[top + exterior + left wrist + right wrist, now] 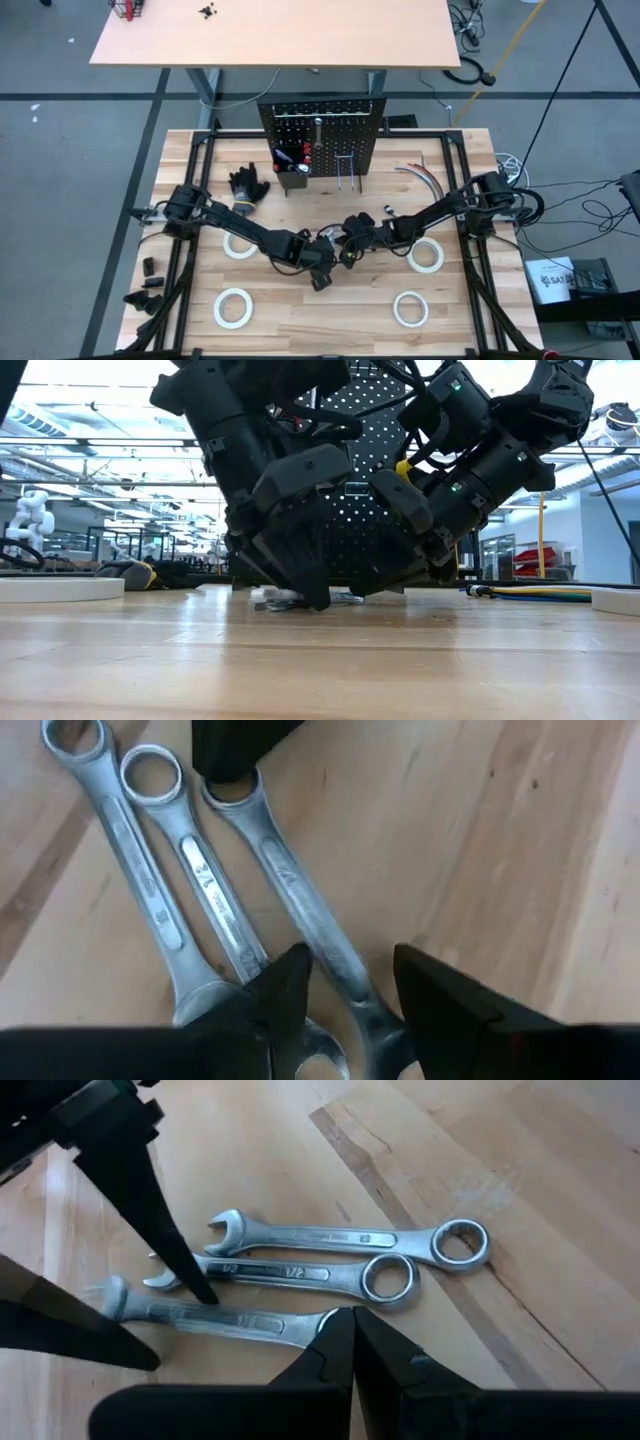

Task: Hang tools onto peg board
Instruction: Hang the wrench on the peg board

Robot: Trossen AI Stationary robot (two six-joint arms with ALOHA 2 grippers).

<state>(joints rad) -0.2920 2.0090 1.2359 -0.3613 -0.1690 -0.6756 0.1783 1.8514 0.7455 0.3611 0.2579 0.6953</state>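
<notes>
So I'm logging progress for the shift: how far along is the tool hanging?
Early. Done: the black perforated peg board already holds red-handled tools in its bin. In hand: the open left gripper straddles one of three silver wrenches lying on the wooden table; the shut right gripper presses its ring end. Left: the three wrenches on the table and four white tape rolls.

wrenches (200,900) loosely side by side, small gaps

Non-task items: black gloves (248,186) on the slatted wooden tabletop (330,325) left of centre; thin curved cables (420,175) at its right rear; a second, pale desk (280,35) behind; small black parts (147,283) at the left edge.
</notes>
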